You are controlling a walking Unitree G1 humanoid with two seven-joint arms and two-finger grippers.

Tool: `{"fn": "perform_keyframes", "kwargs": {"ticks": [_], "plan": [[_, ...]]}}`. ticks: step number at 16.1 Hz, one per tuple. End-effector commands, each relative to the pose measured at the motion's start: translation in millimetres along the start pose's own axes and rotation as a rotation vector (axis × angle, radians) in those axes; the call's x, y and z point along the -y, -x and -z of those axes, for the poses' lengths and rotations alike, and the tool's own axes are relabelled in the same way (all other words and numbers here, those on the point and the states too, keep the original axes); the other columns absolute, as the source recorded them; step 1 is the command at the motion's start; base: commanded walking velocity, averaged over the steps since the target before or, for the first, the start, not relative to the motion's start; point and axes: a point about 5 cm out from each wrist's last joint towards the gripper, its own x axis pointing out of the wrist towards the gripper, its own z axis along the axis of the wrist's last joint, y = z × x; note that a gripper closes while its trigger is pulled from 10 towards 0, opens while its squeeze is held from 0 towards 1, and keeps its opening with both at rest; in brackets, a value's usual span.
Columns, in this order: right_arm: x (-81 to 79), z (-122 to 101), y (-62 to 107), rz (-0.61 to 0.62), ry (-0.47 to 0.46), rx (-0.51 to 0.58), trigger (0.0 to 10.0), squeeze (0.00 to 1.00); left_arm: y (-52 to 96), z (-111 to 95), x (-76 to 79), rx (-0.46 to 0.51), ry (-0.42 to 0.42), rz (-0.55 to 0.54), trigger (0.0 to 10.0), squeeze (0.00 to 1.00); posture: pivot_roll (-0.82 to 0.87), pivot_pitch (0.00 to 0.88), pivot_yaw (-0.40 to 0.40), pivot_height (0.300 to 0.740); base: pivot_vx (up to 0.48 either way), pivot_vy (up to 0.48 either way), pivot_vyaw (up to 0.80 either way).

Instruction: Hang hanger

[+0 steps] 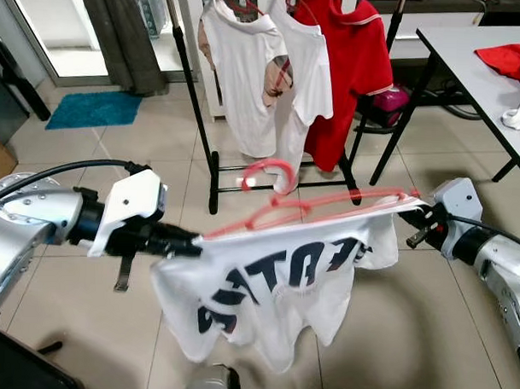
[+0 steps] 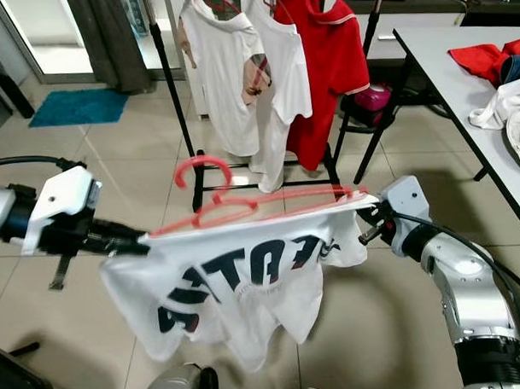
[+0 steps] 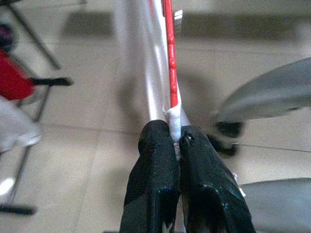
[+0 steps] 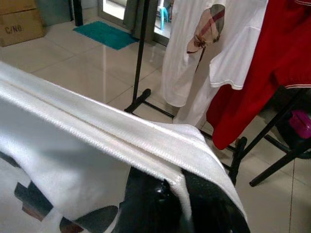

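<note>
Left eye view: carrying hanger point(image 1: 315, 207) level toward far rack point(image 1: 195, 107), left gripper point(image 1: 194, 240) and right gripper point(image 1: 410, 215) both clamping shirt point(image 1: 283, 281) ends, keeping hook upright.

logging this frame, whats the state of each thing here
hanger: carrying the shirt, held at both ends, not on the rack
shirt: draped on hanger
left gripper: shut on hanger end
right gripper: shut on shirt
rack: three garments hung
</note>
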Motion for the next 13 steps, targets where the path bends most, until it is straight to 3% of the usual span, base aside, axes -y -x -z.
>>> {"fn": "perform_keyframes", "kwargs": {"ticks": [1, 5, 6, 7, 13], "plan": [[40.6, 4.8, 28.1, 0.228, 0.010, -0.087, 0.0, 0.00, 11.8, 22.9, -7.0, -0.139, 0.068, -0.102, 0.0, 0.00, -0.01, 0.046, 0.082, 0.740, 0.000, 0.000, 0.00], [38.3, -3.6, 15.4, 0.266, 0.213, -0.162, 0.0, 0.00, -6.5, 27.2, 1.5, -0.181, 0.063, -0.048, 0.0, 0.00, -0.01, 0.043, 0.076, 0.740, 0.000, 0.000, 0.00], [38.3, -3.6, 15.4, 0.266, 0.213, -0.162, 0.0, 0.00, -6.5, 27.2, 1.5, -0.181, 0.063, -0.048, 0.0, 0.00, -0.01, 0.043, 0.076, 0.740, 0.000, 0.000, 0.00], [32.6, -10.6, 8.1, 0.219, 0.266, -0.177, 0.0, 0.00, -13.5, 26.4, 5.7, -0.198, 0.050, 0.008, 0.0, 0.00, -0.01, 0.042, 0.076, 0.740, 0.000, 0.000, 0.00], [20.8, -23.5, -8.0, 0.069, 0.327, -0.244, 0.0, 0.00, -29.6, 40.2, -3.9, -0.365, 0.039, 0.036, 0.0, 0.00, -0.01, 0.053, 0.077, 0.740, 0.000, 0.000, 0.00]]}}
